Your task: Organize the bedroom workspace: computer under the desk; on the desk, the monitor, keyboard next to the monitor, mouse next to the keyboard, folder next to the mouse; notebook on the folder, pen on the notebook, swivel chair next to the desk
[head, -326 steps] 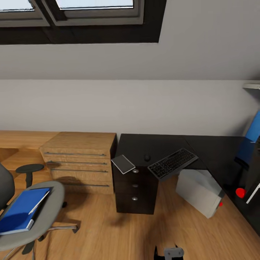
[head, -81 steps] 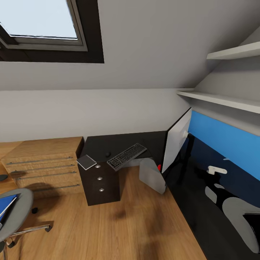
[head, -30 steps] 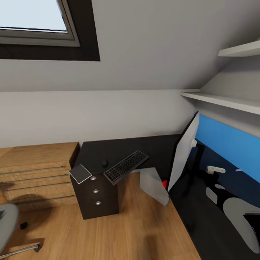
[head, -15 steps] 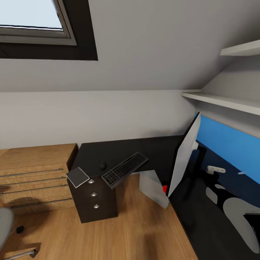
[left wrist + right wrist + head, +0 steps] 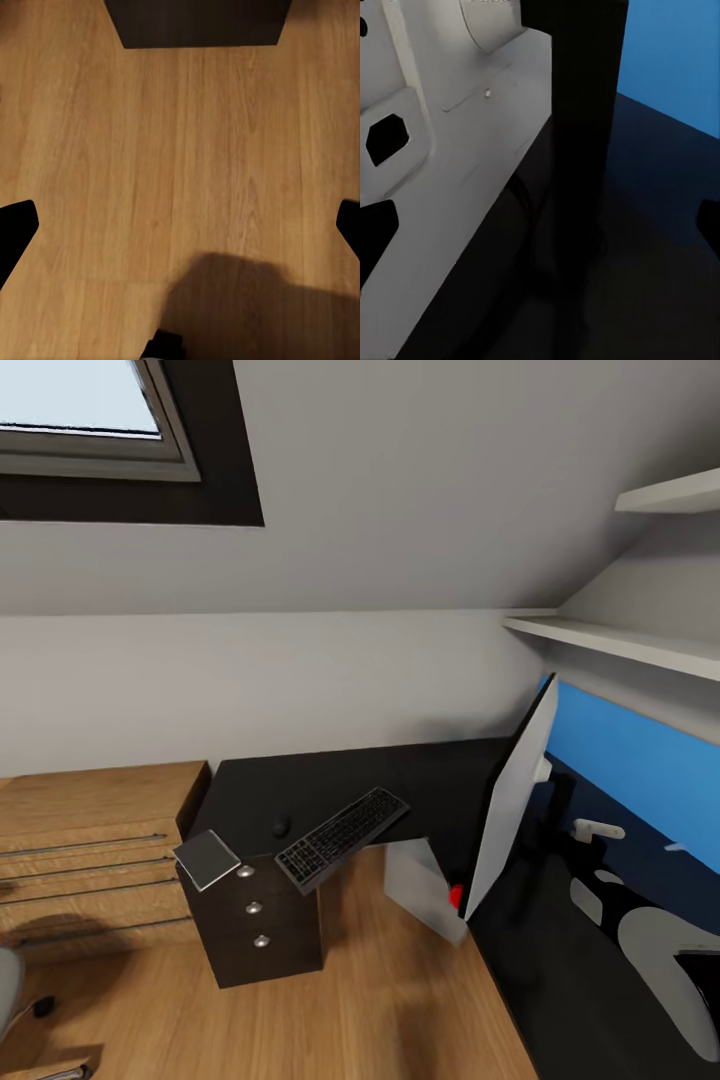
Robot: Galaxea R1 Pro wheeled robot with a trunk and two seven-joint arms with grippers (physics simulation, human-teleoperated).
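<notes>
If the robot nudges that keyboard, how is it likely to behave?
The keyboard hangs well past the desk edge, so a push outward could tip it off. It looks slim and rigid, so probably light. The glossy top likely lets it slide easily.

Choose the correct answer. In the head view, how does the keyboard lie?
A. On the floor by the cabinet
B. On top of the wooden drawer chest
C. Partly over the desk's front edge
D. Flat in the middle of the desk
C: the keyboard juts out past the front edge of the desk, over the floor.
</notes>
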